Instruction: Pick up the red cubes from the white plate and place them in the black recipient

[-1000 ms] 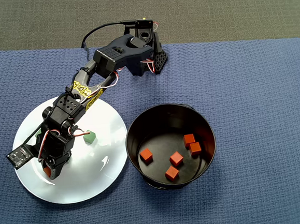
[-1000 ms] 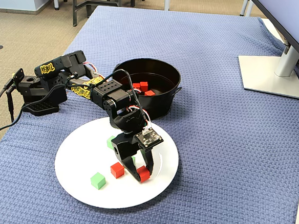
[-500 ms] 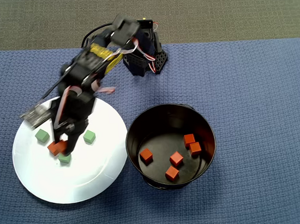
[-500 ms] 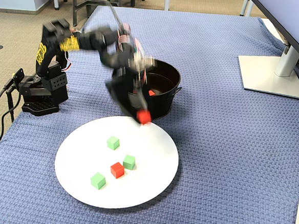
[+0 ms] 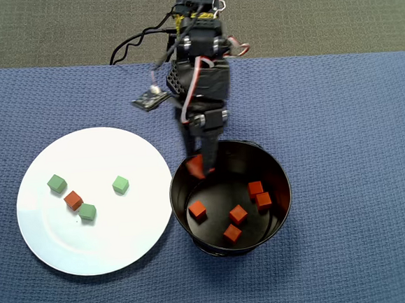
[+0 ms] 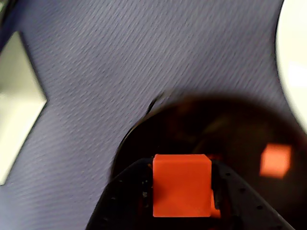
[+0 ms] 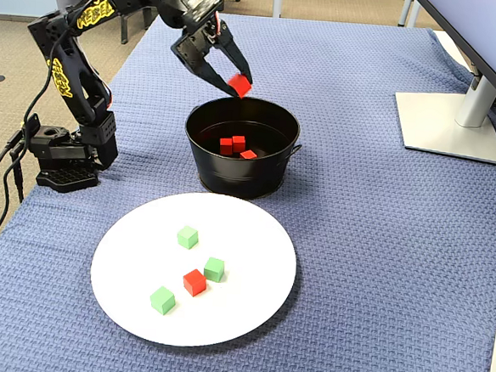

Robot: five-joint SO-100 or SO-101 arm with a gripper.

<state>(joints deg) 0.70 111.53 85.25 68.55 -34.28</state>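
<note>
My gripper (image 7: 238, 82) pinches a red cube (image 7: 239, 85) above the black recipient's (image 7: 241, 182) far rim in the fixed view (five cubes already inside). Released here, I think it could clip that rim and bounce onto the tabletop (image 7: 380, 246).

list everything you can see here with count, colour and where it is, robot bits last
red cubes in bowl: 5, red-orange, on the floor of the black bowl
red cube on plate: 1, red-orange, touching a green cube
held red cube: 1, red-orange, between the fingers above the bowl's rim
green cubes: 3, green, on the white plate
white plate: 1, white, left of the bowl in the overhead view
black bowl: 1, glossy black, mid-table
cloth: 1, blue, covers the table
monitor stand: 1, grey, right side of the fixed view
arm: 1, black, its base at the cloth's edge
gripper: 1, black, shut on the cube
</note>
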